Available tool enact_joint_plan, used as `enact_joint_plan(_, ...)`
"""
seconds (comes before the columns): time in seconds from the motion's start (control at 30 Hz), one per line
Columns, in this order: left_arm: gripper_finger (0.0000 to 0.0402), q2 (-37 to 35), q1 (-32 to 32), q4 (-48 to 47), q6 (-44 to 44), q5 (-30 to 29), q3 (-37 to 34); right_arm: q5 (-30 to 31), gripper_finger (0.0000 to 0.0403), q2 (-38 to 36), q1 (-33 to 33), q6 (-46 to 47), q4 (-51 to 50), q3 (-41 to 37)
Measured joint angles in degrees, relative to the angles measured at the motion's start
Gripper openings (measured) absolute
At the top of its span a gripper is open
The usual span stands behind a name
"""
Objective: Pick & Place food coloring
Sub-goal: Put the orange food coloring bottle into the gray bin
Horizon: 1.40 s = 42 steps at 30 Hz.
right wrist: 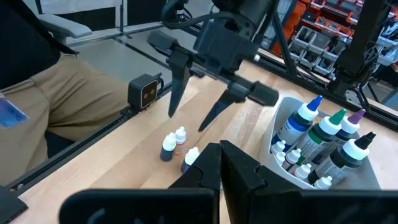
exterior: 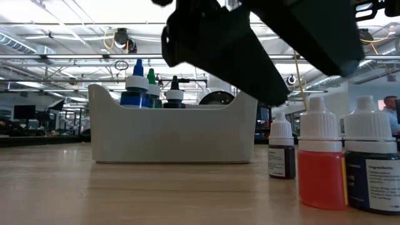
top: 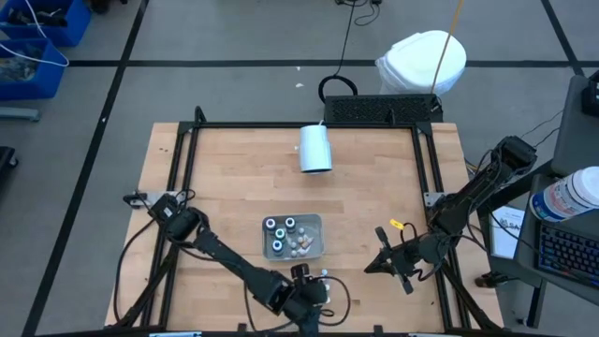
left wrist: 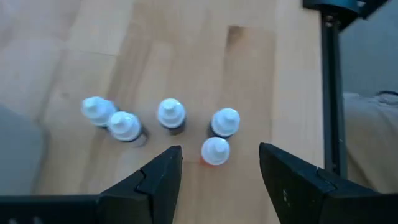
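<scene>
Your left gripper (left wrist: 216, 177) hangs over the near edge of the table (top: 225, 168), fingers spread wide and empty, above a loose cluster of small white-capped food coloring bottles (left wrist: 171, 116). The left wrist view gives you the count that the others do not: five bottles standing on the bare wood, with the red-filled one (left wrist: 215, 151) lying just in the gap between the finger tips, though lower than them.

From overhead you can barely pick those bottles out; what you do get there is the layout. The grey tray (top: 315, 223) sits just beyond the left gripper (top: 301, 284) toward the middle of the table, holding the remaining bottles, four of them wider with dark teal rims. A white cup (top: 315, 148) lies on its side near the far edge.

The low view shows what the tray hides from above: tall blue, green and dark dropper bottles rising over its wall (exterior: 175, 134), and to the right three of the loose bottles (exterior: 321, 160) standing upright on the wood, apart from the tray.

Your right gripper (top: 386, 260) waits to the right of the tray, near the table's right edge. Its fingers look together in the right wrist view, which also shows the left gripper's (right wrist: 194, 109) spread fingers pointing down above the loose bottles (right wrist: 169, 147).
</scene>
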Motion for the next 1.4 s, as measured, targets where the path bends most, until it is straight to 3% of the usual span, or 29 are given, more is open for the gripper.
enact_joint_plan(0.13,0.0216,0.0,0.59,0.79,1.47,2.37,-1.53,-0.04,0.0,0.0,0.02,0.45,-0.01,-0.01)
enact_joint_plan(0.77,0.0216,0.0,2.22,2.52,4.09,2.47,-2.02,-0.07,0.0,0.02,0.02,3.82,3.08,-0.02)
enact_joint_plan(1.4,0.0216,0.0,2.11,3.46,7.48,4.25,-2.02,-0.07,0.0,0.02,0.02,1.6,3.03,-0.02)
